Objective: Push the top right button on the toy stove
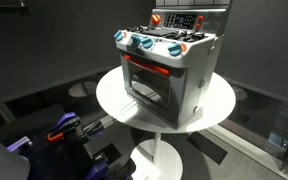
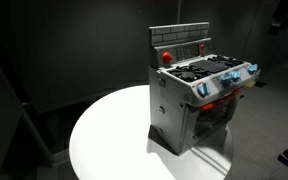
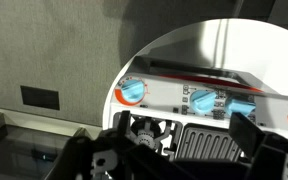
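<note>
A grey toy stove [image 1: 179, 70] stands on a round white table [image 1: 112, 95] in both exterior views [image 2: 179, 110]. It has blue knobs [image 1: 147, 43] along the front and an oven door with a red handle [image 1: 147, 68]. Its back panel carries a red button [image 2: 166, 56] and more small controls [image 1: 179, 20]. In the wrist view my gripper [image 3: 184, 142] is open and empty, hovering above the stove top. Its dark fingers frame a burner [image 3: 144, 130] and a ribbed grill plate [image 3: 209, 140] just behind the blue knobs [image 3: 202, 100]. The back-panel buttons are out of the wrist view.
Dark curtains surround the table [image 2: 104, 135]. A blue and purple object [image 1: 64, 126] lies low beside the table. A dark rectangular patch [image 3: 39, 97] shows on the grey floor. Part of a dark shape [image 2: 284, 15] hangs at the upper corner.
</note>
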You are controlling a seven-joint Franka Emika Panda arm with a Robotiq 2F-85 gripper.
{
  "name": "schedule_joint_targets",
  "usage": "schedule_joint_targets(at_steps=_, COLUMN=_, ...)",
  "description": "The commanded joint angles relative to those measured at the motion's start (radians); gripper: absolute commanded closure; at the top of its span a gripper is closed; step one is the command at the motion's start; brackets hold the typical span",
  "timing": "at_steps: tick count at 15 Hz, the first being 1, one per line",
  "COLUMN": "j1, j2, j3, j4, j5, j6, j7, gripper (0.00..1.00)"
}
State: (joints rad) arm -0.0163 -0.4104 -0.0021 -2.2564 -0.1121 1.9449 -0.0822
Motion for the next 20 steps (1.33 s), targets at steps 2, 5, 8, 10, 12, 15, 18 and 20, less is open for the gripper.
schedule_joint_targets(at_steps=2, j1=0.005, j2=0.000, j3=-0.004, j4=0.003, j5=-0.002, j6=-0.002, j7=0.002, gripper=0.00)
schedule_joint_targets(at_steps=5, j1=0.005, j2=0.000, j3=-0.004, j4=0.003, j5=-0.002, j6=-0.002, j7=0.002, gripper=0.00)
schedule_joint_targets(at_steps=8, j1=0.005, j2=0.000, j3=-0.004, j4=0.003, j5=-0.002, j6=-0.002, j7=0.002, gripper=0.00)
schedule_joint_targets(at_steps=10, j1=0.005, j2=0.000, j3=-0.004, j4=0.003, j5=-0.002, j6=-0.002, j7=0.002, gripper=0.00)
schedule_joint_targets(at_steps=12, j1=0.005, j2=0.000, j3=-0.004, j4=0.003, j5=-0.002, j6=-0.002, j7=0.002, gripper=0.00)
schedule_joint_targets(at_steps=15, j1=0.000, j2=0.039, j3=-0.004, j4=0.050, j5=0.001, j6=0.010, j7=0.021, gripper=0.00)
schedule_joint_targets(at_steps=18, j1=0.000, j2=0.087, j3=-0.007, j4=0.108, j5=0.010, j6=0.038, j7=0.029, gripper=0.00)
schedule_joint_targets(at_steps=20, j1=0.000, j2=0.124, j3=-0.011, j4=0.152, j5=0.021, j6=0.058, j7=0.029, gripper=0.00)
